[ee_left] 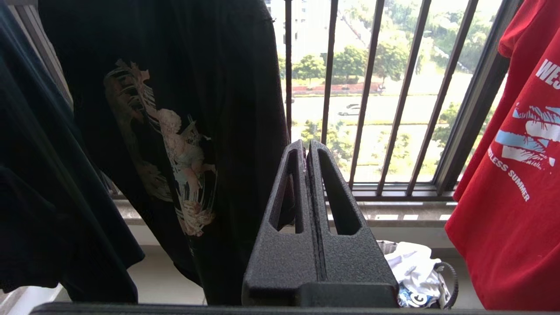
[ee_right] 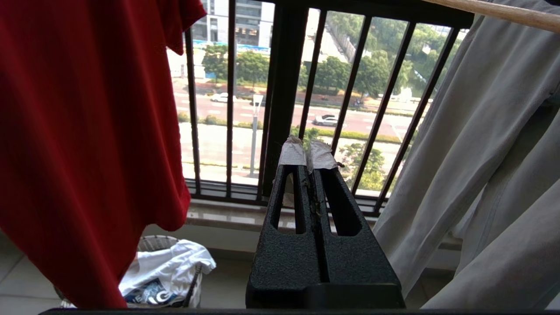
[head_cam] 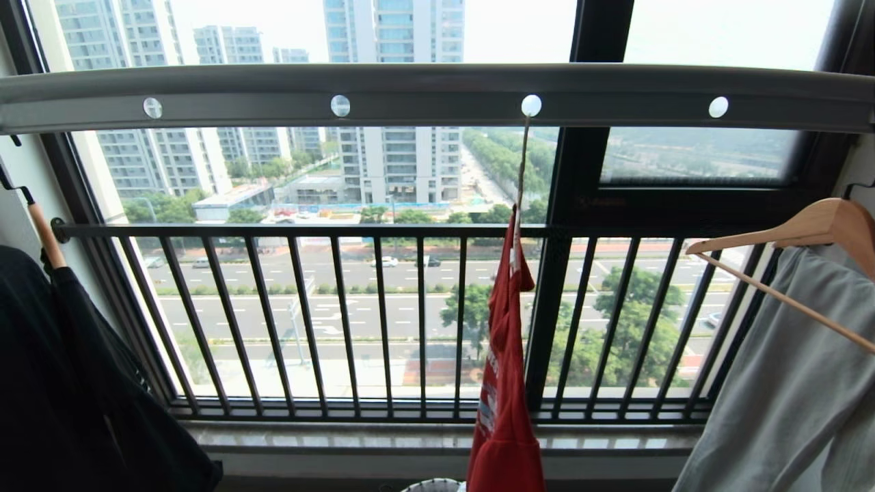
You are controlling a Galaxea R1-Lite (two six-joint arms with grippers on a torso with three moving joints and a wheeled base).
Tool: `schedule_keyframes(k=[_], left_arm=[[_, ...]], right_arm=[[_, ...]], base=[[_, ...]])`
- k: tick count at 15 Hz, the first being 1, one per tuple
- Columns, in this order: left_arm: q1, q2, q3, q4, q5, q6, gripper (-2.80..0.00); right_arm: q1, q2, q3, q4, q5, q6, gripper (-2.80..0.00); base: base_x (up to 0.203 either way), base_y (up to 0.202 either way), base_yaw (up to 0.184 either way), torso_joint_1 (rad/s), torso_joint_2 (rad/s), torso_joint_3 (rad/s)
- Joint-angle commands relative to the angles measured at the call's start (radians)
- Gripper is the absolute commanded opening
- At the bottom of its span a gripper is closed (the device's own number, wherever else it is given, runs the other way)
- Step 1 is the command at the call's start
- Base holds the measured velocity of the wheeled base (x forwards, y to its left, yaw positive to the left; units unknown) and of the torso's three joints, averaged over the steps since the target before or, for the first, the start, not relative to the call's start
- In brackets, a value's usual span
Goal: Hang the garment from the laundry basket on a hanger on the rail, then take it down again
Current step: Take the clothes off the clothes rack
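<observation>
The red T-shirt hangs from the rail, its cream wire hanger hooked in the third round hole from my left, so I judge the hanging half of the job done and the taking-down half not yet begun. The shirt hangs edge-on to my head camera, draping straight down from the rail to just above the laundry basket, whose woven rim peeks out at the foot of the shirt with white cloth inside.

Both my tools are idle and empty. My left tool has its fingers pressed together, sitting below the rail between the black printed T-shirt and the red one. My right tool is likewise closed tight on nothing, on the other side of the red shirt, with the pale grey garment beyond it.

Room is narrow, as I read it. Under the rail the red shirt has open air on either side, but the black shirt crowds my left and the wooden hanger with the grey cloth crowds my right. The black balcony railing stands close behind the shirt, so lifting the hook out should go up and toward me.
</observation>
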Motion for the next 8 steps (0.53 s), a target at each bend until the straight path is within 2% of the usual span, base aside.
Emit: schedule_keyframes(k=[1, 4, 8], left_arm=[[0.0, 0.002, 0.0, 0.0, 0.001, 0.0, -2.8], [0.0, 0.002, 0.0, 0.0, 0.001, 0.0, -2.8], [0.0, 0.002, 0.0, 0.0, 0.001, 0.0, -2.8]], right_arm=[[0.0, 0.001, -0.001, -0.001, 0.002, -0.03, -2.8], [0.0, 0.0, -0.002, 0.002, 0.013, -0.081, -2.8], [0.0, 0.0, -0.003, 0.005, 0.017, -0.08, -2.8]], base=[[0.0, 0.0, 0.0, 0.0, 0.0, 0.0], [0.0, 0.0, 0.0, 0.0, 0.0, 0.0], [0.0, 0.0, 0.0, 0.0, 0.0, 0.0]])
